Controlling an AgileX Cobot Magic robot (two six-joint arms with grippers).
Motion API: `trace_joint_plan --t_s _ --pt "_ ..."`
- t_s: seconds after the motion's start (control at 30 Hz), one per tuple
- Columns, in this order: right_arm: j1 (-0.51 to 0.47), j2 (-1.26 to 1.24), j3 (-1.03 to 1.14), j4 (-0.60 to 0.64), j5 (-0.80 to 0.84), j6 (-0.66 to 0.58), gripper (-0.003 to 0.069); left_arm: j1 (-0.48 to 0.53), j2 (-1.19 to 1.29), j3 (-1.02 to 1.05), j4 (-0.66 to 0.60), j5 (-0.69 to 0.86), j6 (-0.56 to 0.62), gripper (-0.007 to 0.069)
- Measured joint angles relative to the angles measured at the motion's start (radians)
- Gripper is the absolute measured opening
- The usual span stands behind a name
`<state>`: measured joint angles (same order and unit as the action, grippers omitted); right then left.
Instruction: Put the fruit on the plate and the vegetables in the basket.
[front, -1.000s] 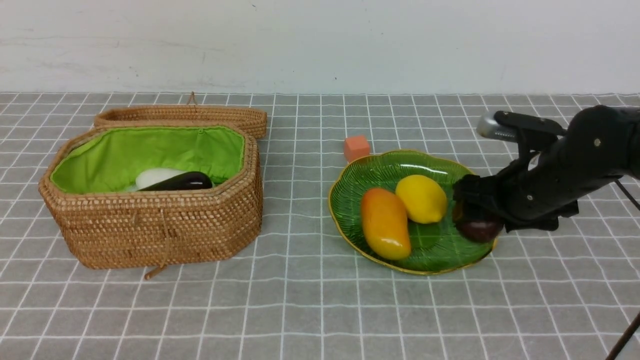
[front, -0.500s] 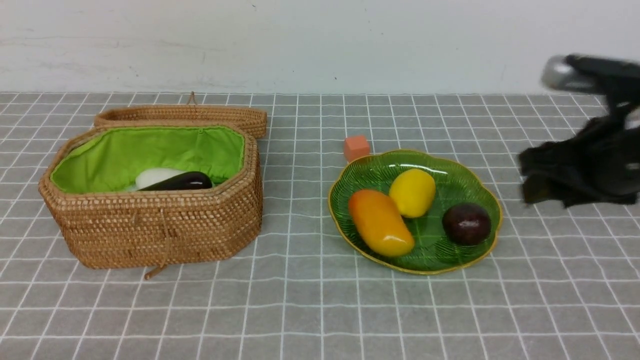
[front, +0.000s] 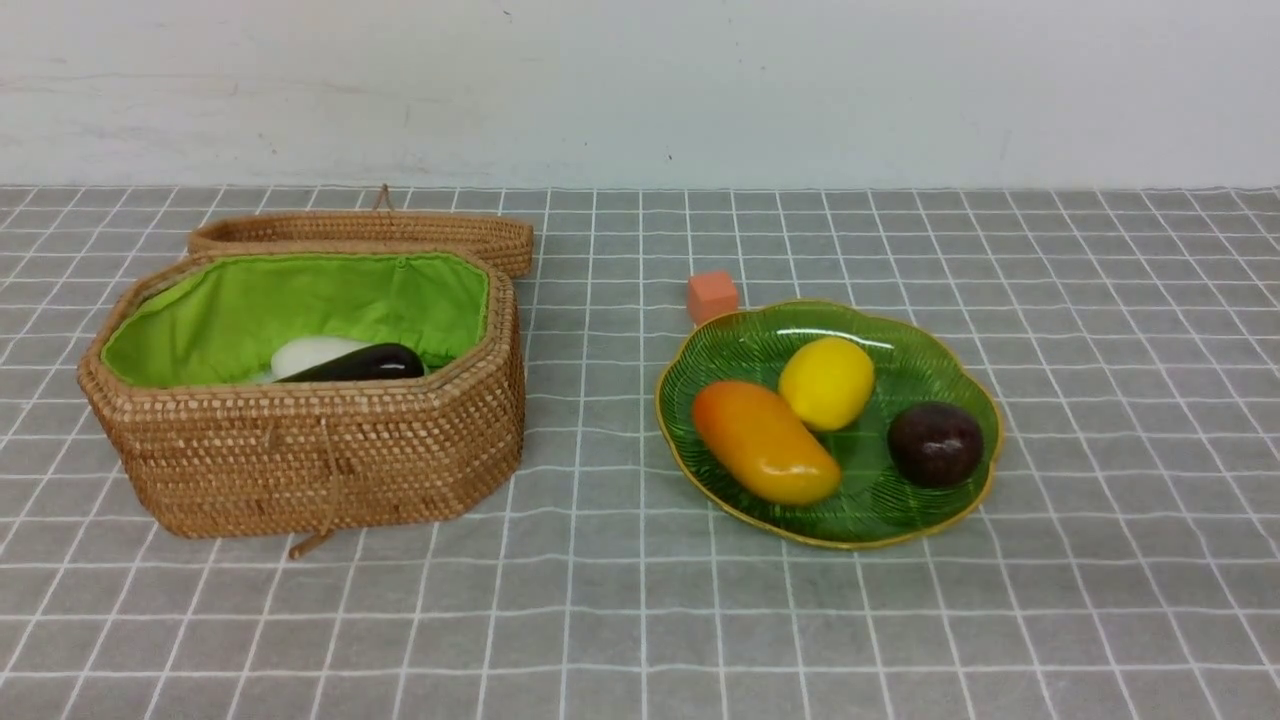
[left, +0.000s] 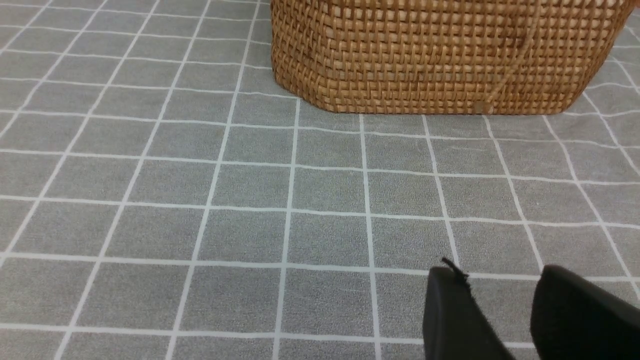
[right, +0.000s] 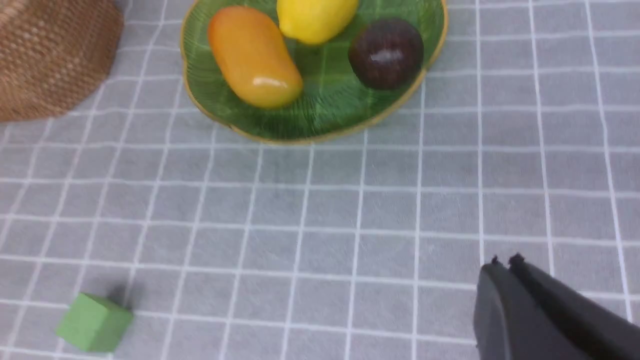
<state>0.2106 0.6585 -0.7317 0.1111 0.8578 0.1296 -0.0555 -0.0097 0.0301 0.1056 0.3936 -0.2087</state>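
Observation:
On the green plate (front: 945, 365) lie the orange-yellow mango (front: 766, 441), the yellow lemon (front: 826, 383) and the dark maroon fruit (front: 936, 445); the right wrist view shows the same plate (right: 325, 107). The open wicker basket (front: 310, 450) holds a purple eggplant (front: 360, 364) and a white radish-like vegetable (front: 310, 353). No carrot shows. Neither arm appears in the front view. My right gripper (right: 502, 262) is shut and empty over bare cloth, well apart from the plate. My left gripper (left: 495, 272) hangs open and empty above the cloth, short of the basket's wall (left: 440, 55).
The basket's woven lid (front: 365, 232) lies behind it. A small orange cube (front: 713, 296) sits just behind the plate. A green cube (right: 94, 322) rests on the grey checked cloth, seen only from the right wrist.
The right gripper let go of the maroon fruit on the plate, pulled back to the right out of the front view, and shut. The mango and lemon shifted slightly.

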Motion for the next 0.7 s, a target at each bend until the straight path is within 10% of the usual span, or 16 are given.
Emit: trace_joint_plan --t_s 0.7 --pt "-0.081 -0.205 0.13 -0.063 0.026 -0.031 -0.001 0.0 0.0 0.0 0.0 0.0 0.0 0.0237"
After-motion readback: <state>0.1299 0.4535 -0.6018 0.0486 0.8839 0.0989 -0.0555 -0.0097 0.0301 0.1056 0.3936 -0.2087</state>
